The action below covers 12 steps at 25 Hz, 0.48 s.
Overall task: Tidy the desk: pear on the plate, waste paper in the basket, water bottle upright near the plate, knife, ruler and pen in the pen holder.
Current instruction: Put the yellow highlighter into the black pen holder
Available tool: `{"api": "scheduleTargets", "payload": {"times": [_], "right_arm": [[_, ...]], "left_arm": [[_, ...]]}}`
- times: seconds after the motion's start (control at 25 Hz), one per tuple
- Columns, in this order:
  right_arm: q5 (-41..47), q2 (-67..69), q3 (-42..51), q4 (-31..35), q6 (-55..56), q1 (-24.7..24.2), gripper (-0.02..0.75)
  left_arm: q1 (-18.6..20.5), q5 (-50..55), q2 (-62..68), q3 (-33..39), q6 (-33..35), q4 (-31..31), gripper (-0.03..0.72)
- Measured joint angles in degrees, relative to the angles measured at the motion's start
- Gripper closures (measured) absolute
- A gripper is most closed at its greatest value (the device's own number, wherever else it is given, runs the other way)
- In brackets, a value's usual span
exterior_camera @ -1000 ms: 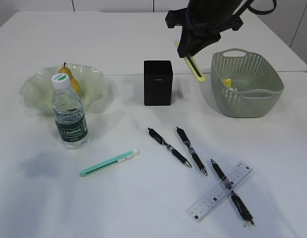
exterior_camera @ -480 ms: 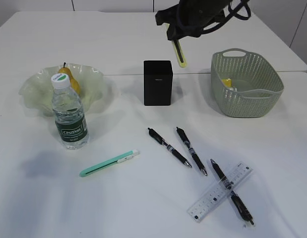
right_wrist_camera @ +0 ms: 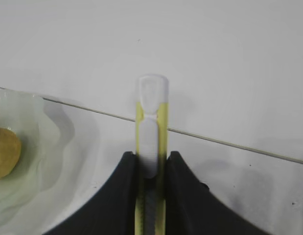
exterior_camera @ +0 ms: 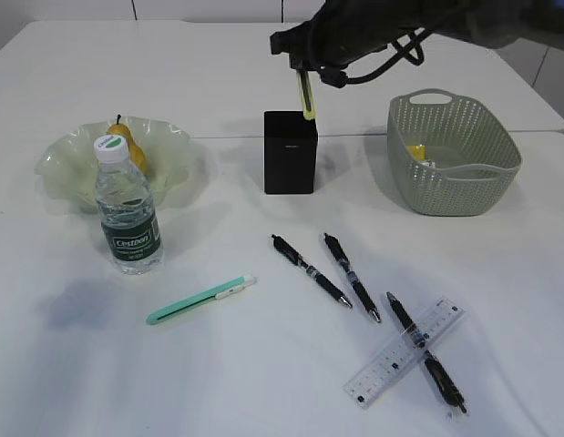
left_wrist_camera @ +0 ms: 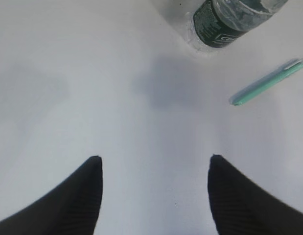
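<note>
Surface (exterior_camera: 218, 382): plain white top, a seam running across behind the pen holder, pale wall panels beyond the far edge. Toward the left edge: plate (exterior_camera: 58, 168), pale green ruffled glass, holding the pear (exterior_camera: 129, 143); water bottle (exterior_camera: 128, 211) upright just in front of the plate, partly covering the pear. Centre rear: pen holder (exterior_camera: 291, 152), black, square. Toward the right edge: basket (exterior_camera: 452, 157), sage green, with a yellow scrap inside that is too small to identify. Centre front: mint green knife (exterior_camera: 201, 299) lying flat; two black pens (exterior_camera: 329, 270) side by side; a third pen (exterior_camera: 425, 353) crossing the ruler (exterior_camera: 405, 350) near the front right corner. Right fingers (right_wrist_camera: 152, 166): closed on a yellow knife (exterior_camera: 306, 96), held near upright directly above the pen holder, its lower tip at the rim; whether it has entered cannot be told. Right arm cut off by the top of the exterior view. Left fingers (left_wrist_camera: 153, 169): spread apart, holding nothing, above bare surface; only the bottle's lower part shows there
</note>
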Motion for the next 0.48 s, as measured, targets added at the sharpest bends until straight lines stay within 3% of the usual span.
{"api": "scheduleTargets", "payload": {"times": [0.48], "right_arm": [[-10.7,4.5,-0.5,3.0,-0.4,0.0,0.624]], "left_arm": [[0.0,0.0,1.1,0.0,0.0,0.0,0.214]]}}
